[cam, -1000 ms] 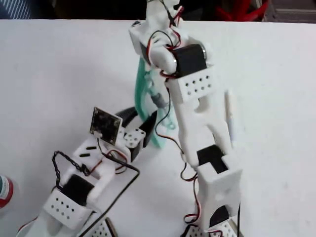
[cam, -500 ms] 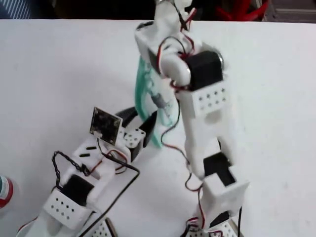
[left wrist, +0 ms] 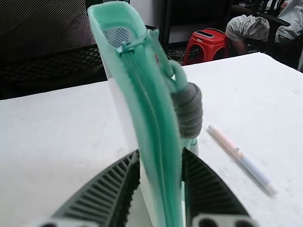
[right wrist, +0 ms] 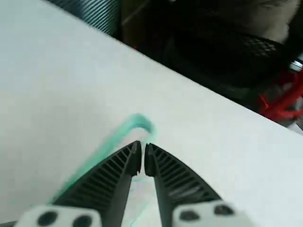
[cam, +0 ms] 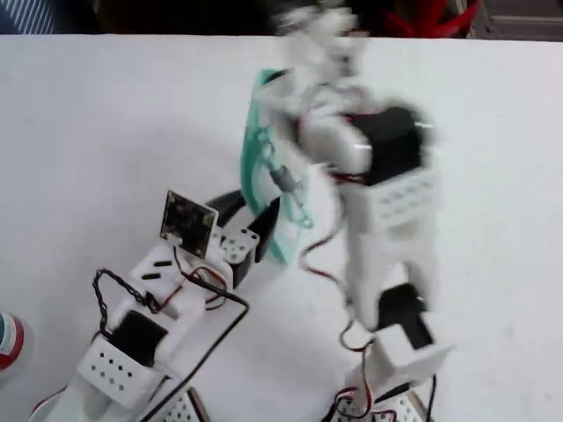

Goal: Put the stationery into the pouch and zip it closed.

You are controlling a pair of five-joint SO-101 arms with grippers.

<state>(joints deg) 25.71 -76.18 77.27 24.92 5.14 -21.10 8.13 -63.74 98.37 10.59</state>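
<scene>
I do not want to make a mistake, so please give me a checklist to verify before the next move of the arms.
1. Pouch held: ok. The left gripper clamps the green-edged see-through zipper pouch upright.
2. Pen in pouch: not ok. The pink and blue plastic pen lies on the white table beside it.
3. Zip open enough: cannot tell.
4. Is the right gripper free: cannot tell. Its jaws are nearly shut at the pouch's green edge.

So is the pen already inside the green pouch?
No, the pen lies on the table beside the pouch, outside it.
</scene>
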